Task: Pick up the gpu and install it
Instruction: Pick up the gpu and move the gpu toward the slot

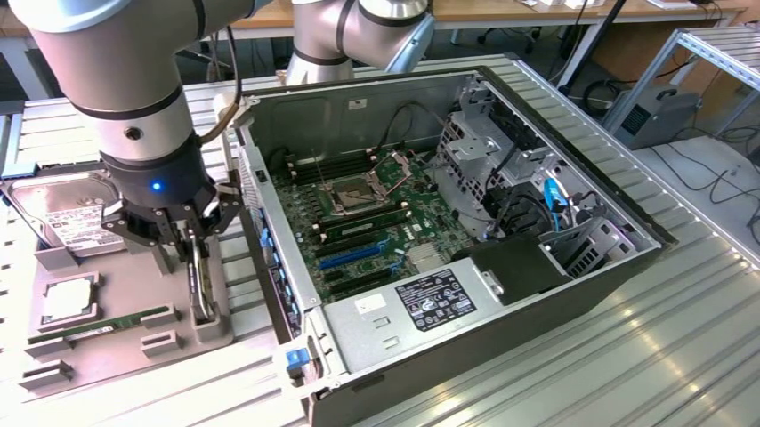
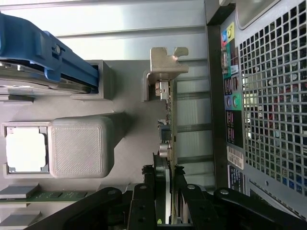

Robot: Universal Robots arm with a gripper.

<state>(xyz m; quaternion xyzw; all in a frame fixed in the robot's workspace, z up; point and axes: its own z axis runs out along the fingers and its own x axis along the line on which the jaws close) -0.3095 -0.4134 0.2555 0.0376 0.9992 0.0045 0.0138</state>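
Gripper (image 2: 167,178) pinches the gpu (image 2: 171,120) by its edge; the card stands in the gray holder (image 1: 107,351), just beside the open computer case (image 1: 499,329). Lifting and installing remain undone.

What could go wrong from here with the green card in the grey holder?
The end effector pinches the thin green circuit card by its narrow edge, so it may tilt or slip.
Its silvery metal bracket sits in the grey plastic holder and might snag.
The open black computer case stands close alongside: collision risk.
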